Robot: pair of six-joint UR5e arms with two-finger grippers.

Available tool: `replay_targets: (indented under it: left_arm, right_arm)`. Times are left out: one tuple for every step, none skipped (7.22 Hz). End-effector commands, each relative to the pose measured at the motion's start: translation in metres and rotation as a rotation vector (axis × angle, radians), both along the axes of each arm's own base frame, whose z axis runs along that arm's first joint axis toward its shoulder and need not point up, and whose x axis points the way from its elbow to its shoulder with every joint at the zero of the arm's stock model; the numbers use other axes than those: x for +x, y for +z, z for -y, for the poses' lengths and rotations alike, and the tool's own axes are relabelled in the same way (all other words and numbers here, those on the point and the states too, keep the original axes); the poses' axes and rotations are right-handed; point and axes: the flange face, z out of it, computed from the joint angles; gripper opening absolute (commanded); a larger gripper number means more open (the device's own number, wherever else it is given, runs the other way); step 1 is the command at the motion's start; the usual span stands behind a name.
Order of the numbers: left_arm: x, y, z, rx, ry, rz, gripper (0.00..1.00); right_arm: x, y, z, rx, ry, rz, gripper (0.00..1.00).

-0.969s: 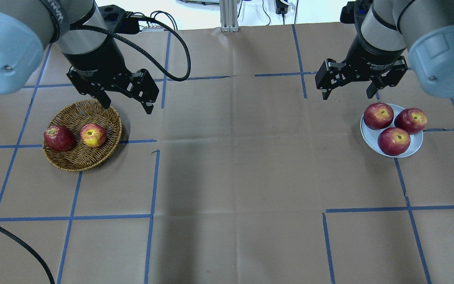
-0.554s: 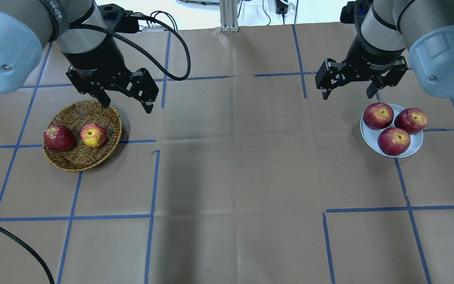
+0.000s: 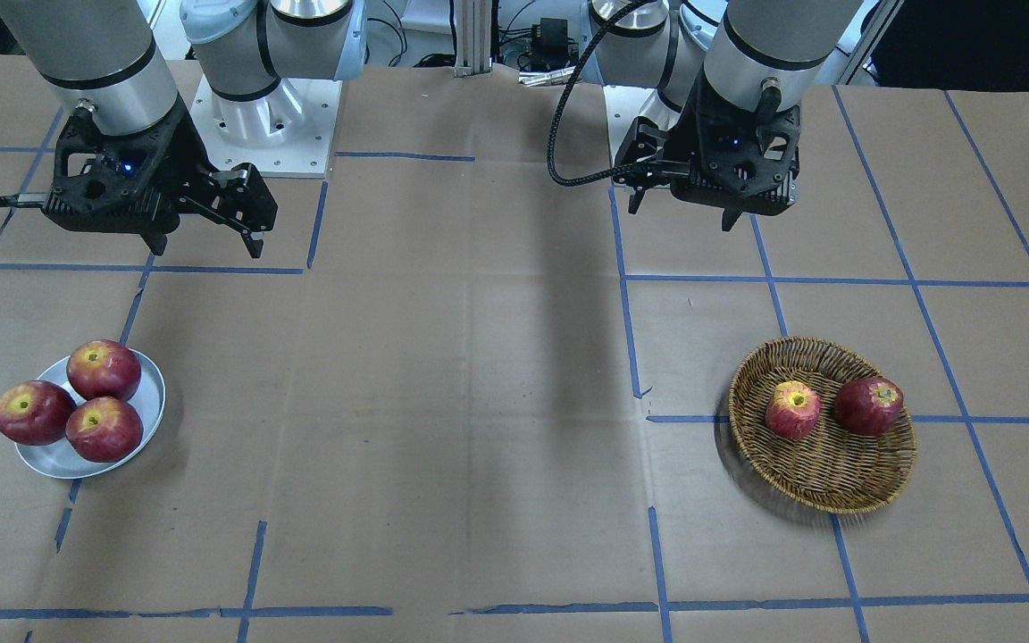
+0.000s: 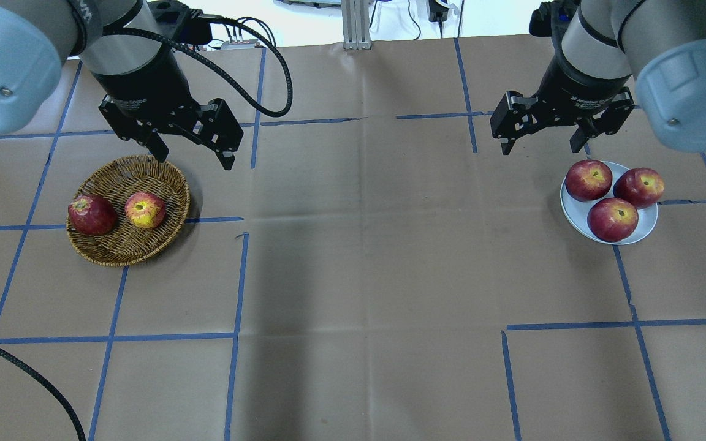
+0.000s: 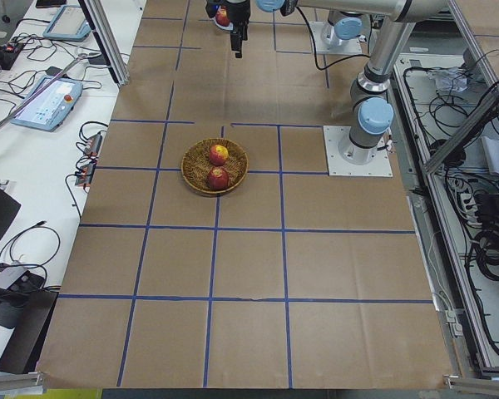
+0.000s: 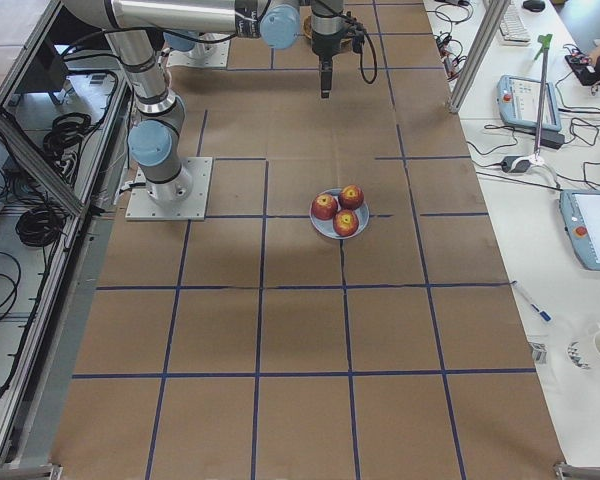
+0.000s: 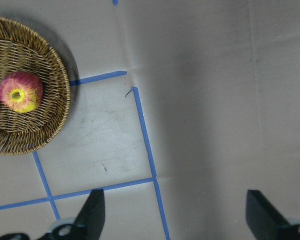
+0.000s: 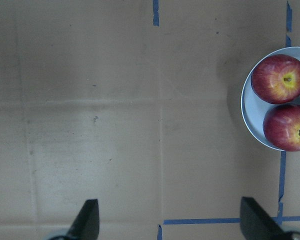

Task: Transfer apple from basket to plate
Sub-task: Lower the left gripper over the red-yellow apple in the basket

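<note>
Two apples in basket [image 4: 117, 252] | streaked apple [image 4: 144, 209] beside darker apple [image 4: 91, 215], below and slightly left of left gripper [image 4: 193, 160] in overhead view, untouched | left gripper fingers spread, empty | right gripper [image 4: 540, 149] spread, empty, plate [image 4: 649, 229] with three apples just below-right of it

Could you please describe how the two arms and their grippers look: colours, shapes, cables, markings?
Both the left arm and right arm are silver-grey tubes with pale blue round joint caps. The left gripper and right gripper are black, two-fingered, with small white lettering. A black braided cable loops along the left arm.
</note>
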Motion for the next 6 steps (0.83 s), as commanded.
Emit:
replay_targets:
  left_arm:
    - [0.041,-0.027,0.013,0.083,0.074,-0.003,0.99]
    - [0.058,-0.045,0.028,0.113,0.067,-0.009,0.99]
    - [0.074,-0.066,0.05,0.104,-0.031,-0.032,0.99]
    - [0.099,-0.09,0.073,0.094,-0.137,-0.057,0.99]
    - [0.141,-0.11,0.085,0.114,-0.16,-0.083,0.99]
    - [0.177,-0.134,0.098,0.116,-0.253,-0.112,0.99]
  right_arm:
    - [0.0,-0.001,-0.001,0.002,0.0,0.0,1.0]
    - [0.0,0.0,0.0,0.001,0.0,0.0,1.0]
    - [0.0,0.0,-0.001,0.001,0.0,0.0,1.0]
    - [0.0,0.0,0.0,0.001,0.0,0.0,1.0]
    - [0.001,-0.001,-0.001,0.002,0.002,0.0,1.0]
    - [0.0,-0.001,-0.001,0.002,0.0,0.0,1.0]
